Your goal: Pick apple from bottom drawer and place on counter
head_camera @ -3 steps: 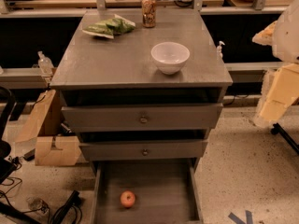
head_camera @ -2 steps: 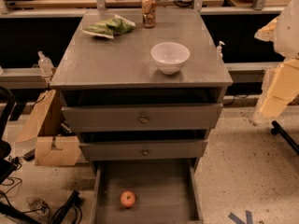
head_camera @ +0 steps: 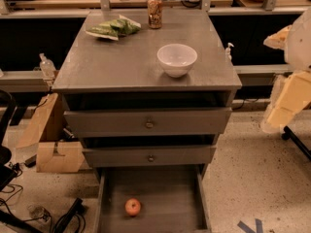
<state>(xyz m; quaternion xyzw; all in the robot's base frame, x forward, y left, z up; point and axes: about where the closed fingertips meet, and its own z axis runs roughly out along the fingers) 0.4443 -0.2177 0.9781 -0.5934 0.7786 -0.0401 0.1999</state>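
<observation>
The apple (head_camera: 132, 207), small and red-orange, lies on the floor of the open bottom drawer (head_camera: 165, 198), left of its middle and toward the front. The counter (head_camera: 121, 62) is the grey top of the cabinet. My arm and gripper (head_camera: 285, 105) show as white and tan parts at the right edge. They are beside the cabinet well over counter height, well above and to the right of the apple and apart from it.
On the counter stand a white bowl (head_camera: 177, 59), a can (head_camera: 155, 11) at the back and a green bag (head_camera: 112, 28) at the back left. The two upper drawers (head_camera: 148, 123) stick out slightly. Cardboard boxes (head_camera: 51, 144) and cables (head_camera: 29, 212) lie on the floor to the left.
</observation>
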